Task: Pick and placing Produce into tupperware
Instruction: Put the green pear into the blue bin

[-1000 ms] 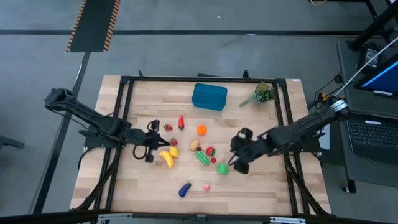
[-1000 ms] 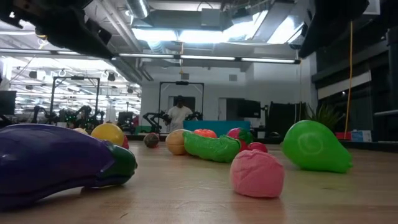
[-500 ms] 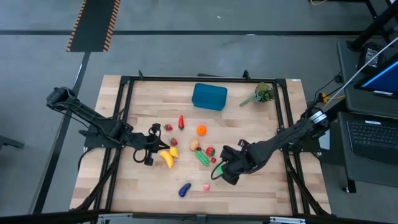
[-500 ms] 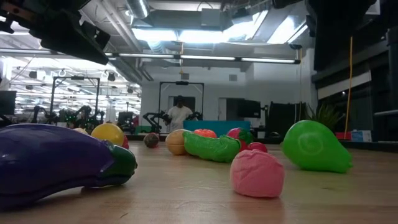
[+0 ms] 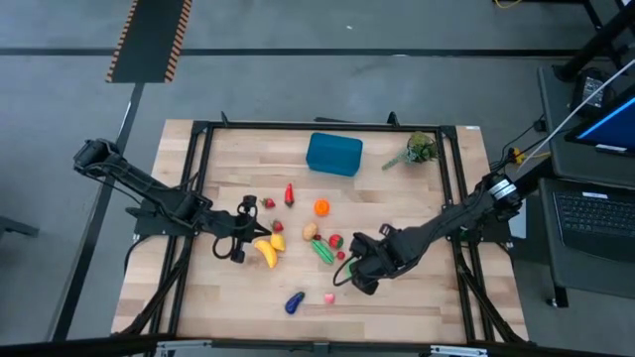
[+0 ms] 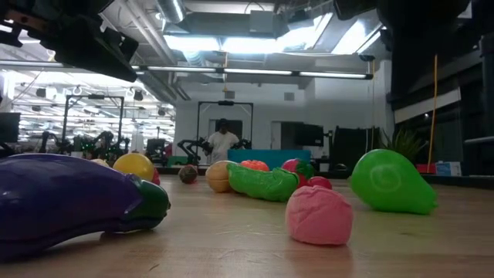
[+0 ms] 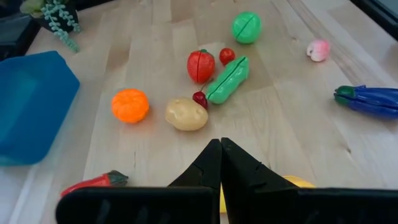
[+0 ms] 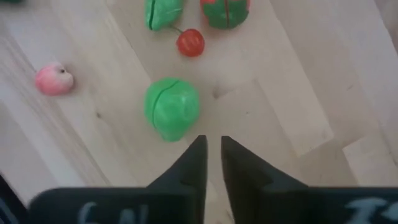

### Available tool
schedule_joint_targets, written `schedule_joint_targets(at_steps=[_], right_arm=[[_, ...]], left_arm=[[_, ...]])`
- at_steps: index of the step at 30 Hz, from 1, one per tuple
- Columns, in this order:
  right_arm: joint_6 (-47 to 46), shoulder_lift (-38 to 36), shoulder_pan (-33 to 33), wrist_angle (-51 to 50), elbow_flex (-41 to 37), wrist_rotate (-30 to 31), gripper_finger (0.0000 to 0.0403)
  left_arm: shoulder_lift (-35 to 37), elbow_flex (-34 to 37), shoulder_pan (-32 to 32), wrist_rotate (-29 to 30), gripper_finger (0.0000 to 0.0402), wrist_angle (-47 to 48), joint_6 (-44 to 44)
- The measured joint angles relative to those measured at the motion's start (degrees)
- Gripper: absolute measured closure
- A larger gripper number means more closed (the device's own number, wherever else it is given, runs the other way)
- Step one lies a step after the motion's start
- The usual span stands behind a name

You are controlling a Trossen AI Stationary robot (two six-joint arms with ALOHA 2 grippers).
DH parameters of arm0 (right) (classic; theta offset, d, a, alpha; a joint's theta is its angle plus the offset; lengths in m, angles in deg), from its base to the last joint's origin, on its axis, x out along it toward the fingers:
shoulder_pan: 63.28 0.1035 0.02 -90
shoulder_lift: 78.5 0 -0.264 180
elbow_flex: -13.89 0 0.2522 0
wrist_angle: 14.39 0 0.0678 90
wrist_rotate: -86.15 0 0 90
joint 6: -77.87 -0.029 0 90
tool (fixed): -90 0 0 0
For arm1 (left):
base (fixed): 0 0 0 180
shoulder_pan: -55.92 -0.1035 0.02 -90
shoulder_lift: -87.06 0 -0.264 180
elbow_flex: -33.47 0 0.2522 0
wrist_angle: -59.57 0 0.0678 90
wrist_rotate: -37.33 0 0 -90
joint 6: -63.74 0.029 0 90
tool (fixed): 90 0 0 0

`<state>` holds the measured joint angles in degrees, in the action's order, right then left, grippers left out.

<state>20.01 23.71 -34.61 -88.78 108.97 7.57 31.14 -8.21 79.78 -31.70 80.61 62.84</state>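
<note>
1. High view: one teal-blue tupperware [image 5: 333, 154] sits near the far edge of the table [image 5: 437, 297], with nothing visible inside it and all the toy pieces lying well apart from it.
2. One leafy plant sprig [image 5: 417, 150] lies to the right of the tub.
3. Two arms work over the table. The left gripper [image 5: 238, 236] hangs near the yellow pieces with its fingers pressed together and nothing between them, as the left wrist view shows.
4. The right gripper [image 5: 370, 259] is low over the middle of the table, just beside one green pear-shaped piece [image 8: 171, 107]; its fingers stand a narrow slit apart and hold nothing.
5. Produce on the wood, counted from the high and left wrist views: one orange [image 7: 130, 105], one tan potato [image 7: 186, 114], one green pea pod [image 7: 228, 79], one red-and-green strawberry [image 7: 201, 65], two small cherries [image 7: 227, 55], one pink peach [image 7: 318, 50], one purple eggplant [image 7: 368, 100], one red chili pepper [image 5: 289, 193].
6. One yellow banana [image 5: 265, 252] lies beside the left gripper, with a smaller yellow piece [image 5: 277, 241] touching it.
7. One more small red piece [image 5: 268, 203] lies near the chili; it is a strawberry.
8. Low view: one person [image 6: 222, 144] stands in the room behind the table.
</note>
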Motion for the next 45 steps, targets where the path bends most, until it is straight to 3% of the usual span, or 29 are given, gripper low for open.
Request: schedule_joint_targets(at_steps=[13, 17, 34, 45], right_arm=[[-1.7, 0.0, -0.7, 0.0, 0.0, 0.0, 0.0141], [-2.0, 0.0, -0.7, 0.1, 0.0, -2.7, 0.01], [-6.6, 0.4, 0.2, 8.9, -0.1, -5.5, 0.0092], [-8.0, 6.3, 0.8, 10.4, -0.1, -5.6, 0.0104]], left_arm=[[0.0, 0.0, 0.0, 0.0, 0.0402, 1.1, 0.1], [0.0, 0.0, 0.0, 0.0, 0.0402, 1.1, 0.1], [0.0, 0.0, 0.0, 0.0, 0.0402, 1.1, 0.1], [0.0, 0.0, 0.0, 0.0, 0.0401, 1.3, 0.1]])
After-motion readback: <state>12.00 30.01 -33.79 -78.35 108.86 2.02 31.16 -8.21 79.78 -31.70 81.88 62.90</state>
